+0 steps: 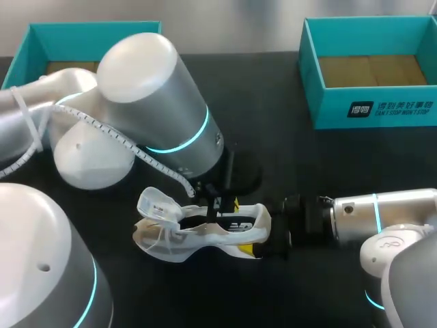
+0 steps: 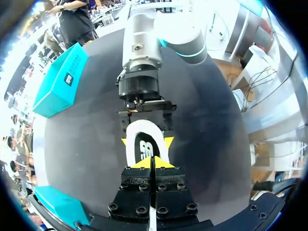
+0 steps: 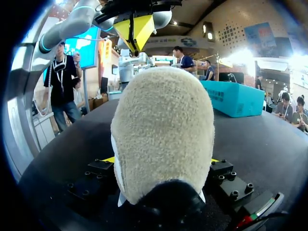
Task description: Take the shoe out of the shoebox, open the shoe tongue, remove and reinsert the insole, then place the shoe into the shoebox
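While the white shoe [image 1: 205, 232] stands on its sole on the black tabletop [image 1: 307, 164], both hands are close to it; the shoe is out in the open near the middle, well apart from the two blue-green boxes at the back; one shoebox [image 1: 369, 102] is at the far right, and the other shoebox [image 1: 41, 37] is at the far left, partly behind my left arm.

My right hand [image 1: 273, 236] comes in from the right and is at the back end of the shoe; in the right wrist view the fuzzy heel fills the space between its two fingers, and a finger presses on each side, so this hand is pinching the heel.

My left hand [image 1: 220, 203] hangs just over the shoe's opening; in the left wrist view its two yellow tips are pressed together into one point right at the edge of the shoe; I cannot tell if something thin is caught between them.

The tongue [image 1: 156, 205] sticks up at the end of the shoe away from the right hand.
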`<state>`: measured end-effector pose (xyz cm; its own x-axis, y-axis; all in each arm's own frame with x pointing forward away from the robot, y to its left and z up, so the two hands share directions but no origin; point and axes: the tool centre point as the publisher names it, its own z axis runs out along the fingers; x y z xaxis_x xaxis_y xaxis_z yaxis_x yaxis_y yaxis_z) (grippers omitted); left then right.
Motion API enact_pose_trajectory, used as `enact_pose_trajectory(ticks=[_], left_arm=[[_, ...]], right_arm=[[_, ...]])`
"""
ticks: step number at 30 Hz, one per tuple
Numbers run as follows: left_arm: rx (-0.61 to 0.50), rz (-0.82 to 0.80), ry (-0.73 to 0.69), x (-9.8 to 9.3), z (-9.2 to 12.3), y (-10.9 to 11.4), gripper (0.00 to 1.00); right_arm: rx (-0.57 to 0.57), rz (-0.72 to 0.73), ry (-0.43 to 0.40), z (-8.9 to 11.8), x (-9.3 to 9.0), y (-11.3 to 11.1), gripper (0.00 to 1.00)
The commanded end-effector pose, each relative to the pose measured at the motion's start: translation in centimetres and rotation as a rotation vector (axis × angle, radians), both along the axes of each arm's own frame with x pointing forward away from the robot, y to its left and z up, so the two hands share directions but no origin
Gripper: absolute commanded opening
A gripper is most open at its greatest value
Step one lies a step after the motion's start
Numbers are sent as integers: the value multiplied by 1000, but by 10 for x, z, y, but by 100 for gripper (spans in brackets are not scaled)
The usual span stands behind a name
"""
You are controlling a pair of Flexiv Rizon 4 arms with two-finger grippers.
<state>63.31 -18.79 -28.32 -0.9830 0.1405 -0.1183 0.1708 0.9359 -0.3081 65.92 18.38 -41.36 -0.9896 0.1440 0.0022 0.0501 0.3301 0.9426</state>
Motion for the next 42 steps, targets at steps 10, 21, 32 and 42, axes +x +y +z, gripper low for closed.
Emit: enact_pose_trajectory(ticks=[10, 21, 32, 42], left_arm=[[50, -56, 29, 13, -42, -13, 0], [107, -72, 56, 9, -61, -19, 0], [207, -29, 123, 8, -87, -10, 0], [221, -5, 220, 6, -97, 17, 0]], right_arm=[[-5, 0, 1, -1, 0, 1, 0], [-5, 0, 1, -1, 0, 1, 0], [-5, 0, 1, -1, 0, 1, 0], [-5, 0, 1, -1, 0, 1, 0]])
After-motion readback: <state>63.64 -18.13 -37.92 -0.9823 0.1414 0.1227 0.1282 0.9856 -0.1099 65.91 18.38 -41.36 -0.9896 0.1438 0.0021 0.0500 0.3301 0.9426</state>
